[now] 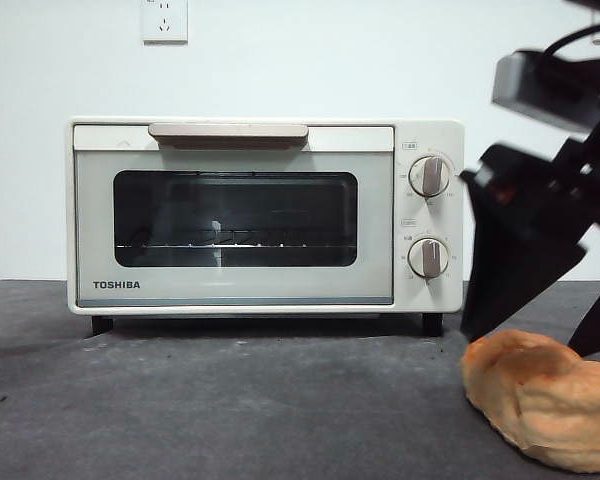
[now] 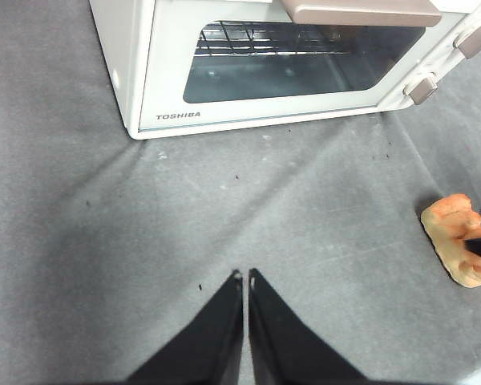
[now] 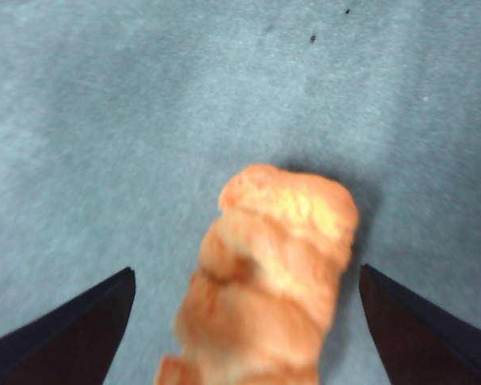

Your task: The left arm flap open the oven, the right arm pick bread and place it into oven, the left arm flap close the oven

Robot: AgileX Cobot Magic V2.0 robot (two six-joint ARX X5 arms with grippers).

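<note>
The cream-white oven (image 1: 230, 215) stands at the back of the table with its glass door shut and its beige handle (image 1: 228, 134) up. The golden bread (image 1: 545, 405) lies on the grey cloth at the front right. My right gripper (image 1: 526, 342) is open and hangs low over the bread, one jaw on each side of it. The right wrist view shows the bread (image 3: 272, 273) between the spread jaws of that gripper (image 3: 247, 271), apart from both. My left gripper (image 2: 243, 274) is shut on nothing, over bare cloth in front of the oven (image 2: 289, 64).
Two round knobs (image 1: 429, 176) sit on the oven's right panel. A wire rack (image 1: 220, 243) shows through the glass. Grey cloth (image 1: 230, 400) covers the table in front of the oven. A white wall with a socket (image 1: 164, 20) is behind.
</note>
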